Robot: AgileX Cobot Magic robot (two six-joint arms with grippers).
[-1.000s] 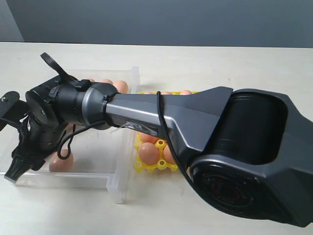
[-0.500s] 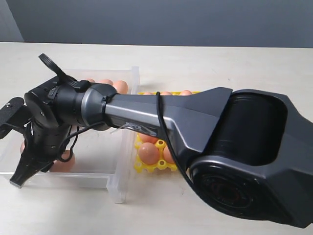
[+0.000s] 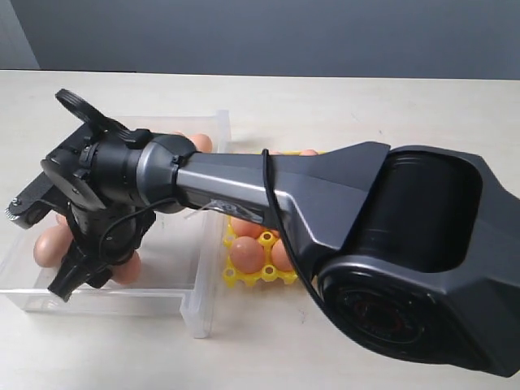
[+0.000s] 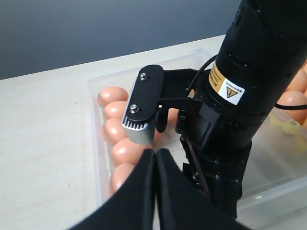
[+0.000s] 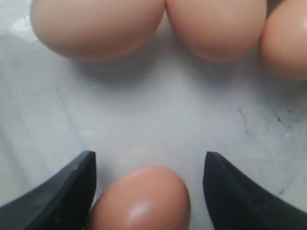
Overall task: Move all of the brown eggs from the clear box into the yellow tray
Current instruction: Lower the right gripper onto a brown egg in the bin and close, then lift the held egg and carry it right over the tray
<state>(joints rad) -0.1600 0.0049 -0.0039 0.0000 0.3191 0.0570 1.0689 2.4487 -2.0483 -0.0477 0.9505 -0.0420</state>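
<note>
- Now the right pincer (image 5: pixel 148 157) is released. Its two fingers (image 5: pixel 57 191) stand wide apart, and one brown egg (image 5: pixel 141 199) lies between them on the floor of the clear box (image 5: pixel 144 110). I see no firm contact with either finger.
- I judge this egg to be light and stiff, but fragile. The shell is smooth and glossy, so it may slip or roll on the plastic floor. I would take it on its two long sides, at the widest part, with only mild pressure.
- Just ahead of the fingertips three more eggs (image 5: pixel 96 24) lie in a row, apart from the egg between the fingers. They do not block the closing, but a deeper reach would push them.
- Beside the pincer, other eggs line the low wall of the box (image 4: pixel 115 132). This wall is near and could catch a finger at the lift.
- The left pincer (image 4: pixel 154 152) is clenched with nothing in it. It hangs near the wrist of the right arm (image 3: pixel 268 187), so I would watch for a touch between them.
- Farthest from the pincer, past the opposite wall of the box, stands the yellow tray (image 3: pixel 244 280), already with some eggs in its cups (image 3: pixel 248 253). The arm hides most of the tray, so I cannot tell which cups are free.
</note>
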